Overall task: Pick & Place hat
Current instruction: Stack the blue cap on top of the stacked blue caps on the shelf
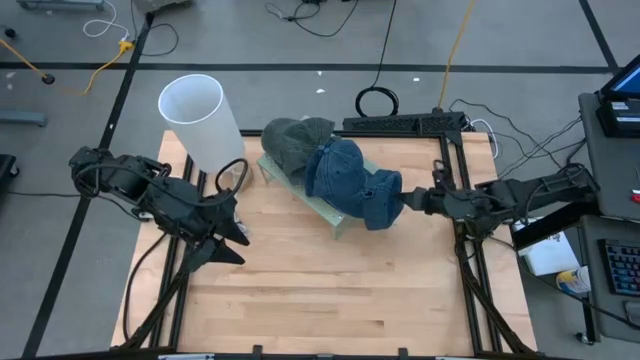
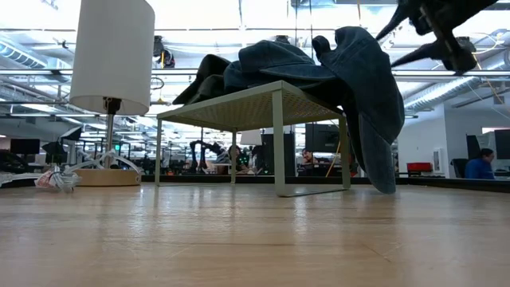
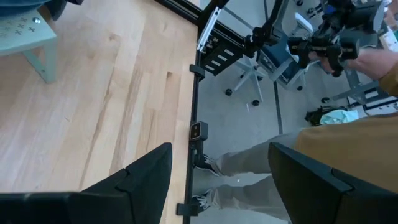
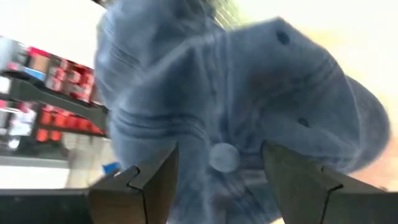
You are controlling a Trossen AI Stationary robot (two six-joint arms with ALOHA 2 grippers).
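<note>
hat: blue denim cap [image 1: 352, 182] draped over the 3 o'clock edge of the pale green mesh stand [image 1: 338, 216], hanging off | right end effector [image 1: 408, 201] fingers apart, holding nothing, right beside it | left end effector [image 1: 232, 232] wide open, empty, 9 o'clock, high above the wooden worktop [image 1: 320, 290] | risk: cap's overhang could slide it off

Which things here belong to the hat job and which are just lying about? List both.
Job: blue denim hat; green hat; small green table; right gripper, open beside the denim hat.
Lying about: white lamp; left gripper, open, waiting.
</note>
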